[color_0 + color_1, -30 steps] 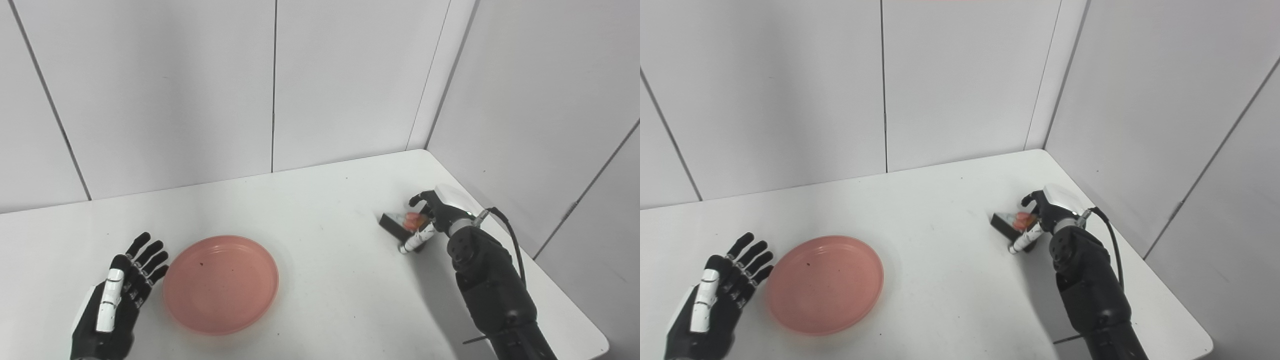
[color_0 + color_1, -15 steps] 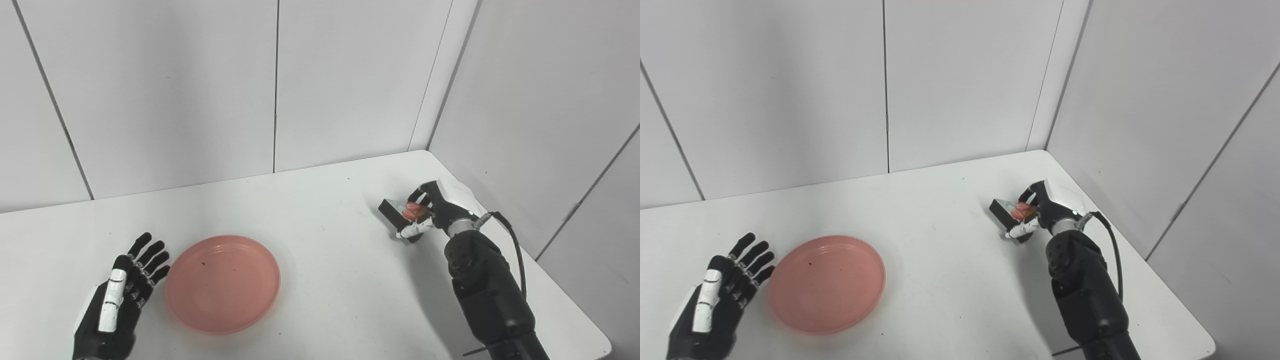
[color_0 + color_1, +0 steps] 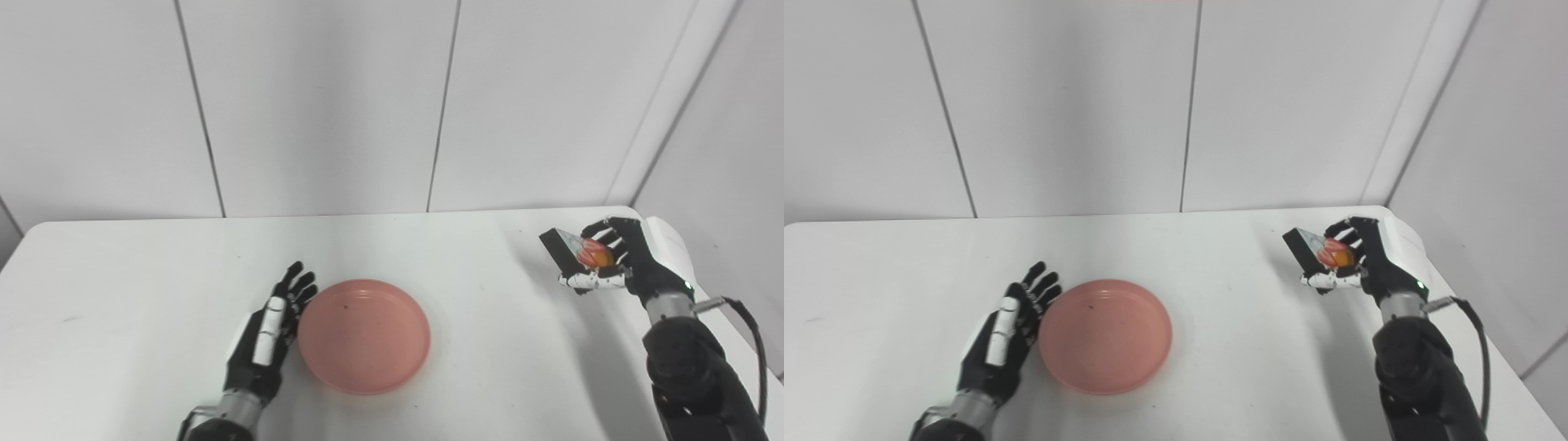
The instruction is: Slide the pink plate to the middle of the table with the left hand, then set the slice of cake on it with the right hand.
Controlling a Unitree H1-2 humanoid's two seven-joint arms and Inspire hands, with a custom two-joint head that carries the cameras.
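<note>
Nearest the robot, the left hand (image 3: 264, 334) is held on edge above the table (image 3: 122, 318), fingers spread and holding nothing, its inner edge right beside the left rim of the plate (image 3: 364, 334); whether it actually touches the rim cannot be told. The plate sits near the middle of the table, toward the front edge, and nothing lies in it. So the sliding step looks done, or very nearly.

Farther back and well to the right, the right hand (image 3: 618, 260) is lifted clear of the table with its fingers clenched around the cake (image 3: 576, 254), a dark slab with a red and orange topping. The slice is held roughly upright, somewhat tilted, its topped face upward and its dark side facing the plate.

The coming move turns on one thing: the plate lies to the left of the right hand and nearer the robot, well apart from it, with bare table between. In my judgement the carry must run leftward and inward, and the wrist must roll slightly so the base comes down flat. The left hand is much nearer the plate but sits outside the rim, so it should not block the set-down.
</note>
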